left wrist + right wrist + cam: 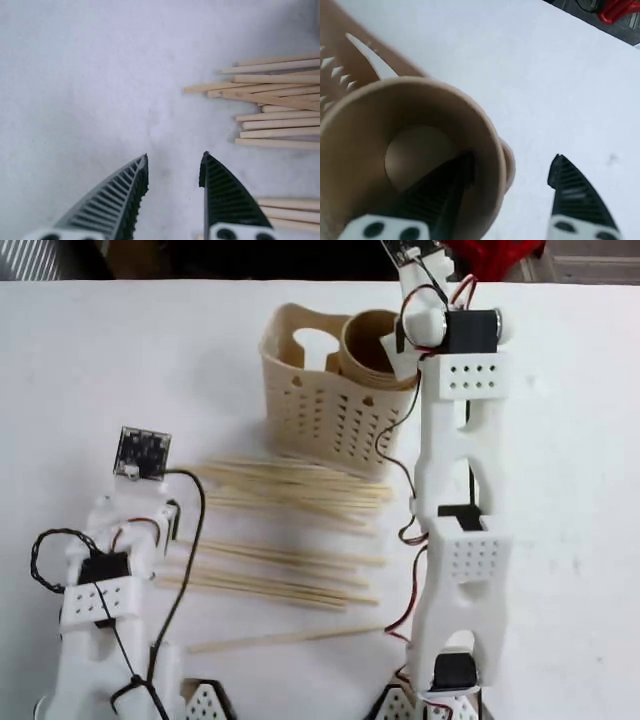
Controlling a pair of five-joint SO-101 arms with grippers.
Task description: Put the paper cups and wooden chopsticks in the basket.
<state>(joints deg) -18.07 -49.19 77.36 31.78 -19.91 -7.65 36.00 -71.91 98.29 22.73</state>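
- White, matte table [560, 490] is stretching out under both arms.
- Cream plastic basket [320, 410] is standing at the far middle, its walls punched with rows of small holes and its handles cut out.
- Brown paper cup [365, 345], round with a rolled rim, is sitting in the basket's end nearest the right arm.
- Right gripper [514, 157] is straddling that rim with its jaws apart. One ribbed black finger is inside and the other is outside, clear of the wall.
- Pale, slim wooden chopsticks [290, 490] are lying in loose bundles on the table before the basket.
- Left gripper [174, 155] is hovering over bare table just beside the stick ends, ribbed fingers parted and holding nothing.
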